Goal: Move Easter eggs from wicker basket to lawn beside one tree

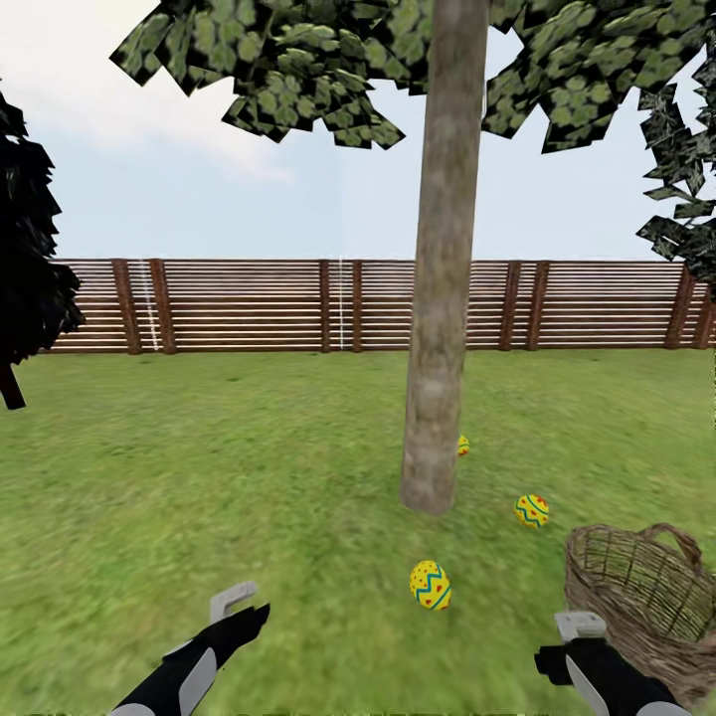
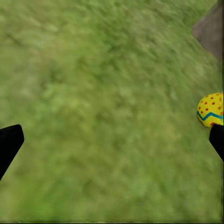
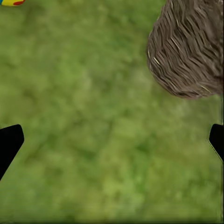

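Head view, one egg [image 1: 462, 445] half-hidden behind tree [image 1: 443, 298], both hands [image 1: 237, 609] [image 1: 572, 641] apart, empty.

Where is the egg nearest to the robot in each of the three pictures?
Head view: the nearest egg lies on the lawn, low in the picture, in front of the tree trunk.
Left wrist view: the same egg sits at the right edge.
Right wrist view: an egg is cut by the top edge; which one, I cannot tell.
Shared landmark: the grass.
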`<state>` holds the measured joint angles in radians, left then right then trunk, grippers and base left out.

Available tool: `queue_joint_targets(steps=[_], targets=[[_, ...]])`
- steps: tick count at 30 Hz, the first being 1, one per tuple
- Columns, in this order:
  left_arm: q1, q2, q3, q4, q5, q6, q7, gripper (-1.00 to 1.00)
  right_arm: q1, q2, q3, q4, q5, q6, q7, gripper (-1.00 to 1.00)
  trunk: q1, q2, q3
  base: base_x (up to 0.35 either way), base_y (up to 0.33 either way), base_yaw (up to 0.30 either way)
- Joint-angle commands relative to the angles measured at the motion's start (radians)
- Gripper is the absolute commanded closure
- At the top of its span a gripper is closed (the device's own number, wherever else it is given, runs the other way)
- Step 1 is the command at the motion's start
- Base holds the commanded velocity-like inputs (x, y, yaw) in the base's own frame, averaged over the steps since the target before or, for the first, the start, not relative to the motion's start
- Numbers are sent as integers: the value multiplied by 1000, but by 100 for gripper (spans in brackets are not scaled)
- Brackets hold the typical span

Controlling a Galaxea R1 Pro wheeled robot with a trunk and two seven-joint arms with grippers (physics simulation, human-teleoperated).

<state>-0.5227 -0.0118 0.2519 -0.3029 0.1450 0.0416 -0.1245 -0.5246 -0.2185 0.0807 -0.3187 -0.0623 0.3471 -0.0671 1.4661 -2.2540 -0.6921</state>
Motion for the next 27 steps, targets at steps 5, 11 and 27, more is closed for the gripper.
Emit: queue_joint_targets(steps=[5, 11, 27], targets=[[0, 0, 4, -1, 10, 4, -4, -100, 0, -1, 9, -2, -7, 6, -5, -100, -20, 35, 15, -164, -268, 0], [0, 0, 4, -1, 10, 4, -4, -100, 0, -1, 9, -2, -7, 6, -5, -100, -43, 77, 33, -131, -277, 0], [0, 0, 4, -1, 11, 4, -4, -100, 0, 2, 10, -2, -7, 5, -5, -100, -104, 189, 84, -59, -288, 0]])
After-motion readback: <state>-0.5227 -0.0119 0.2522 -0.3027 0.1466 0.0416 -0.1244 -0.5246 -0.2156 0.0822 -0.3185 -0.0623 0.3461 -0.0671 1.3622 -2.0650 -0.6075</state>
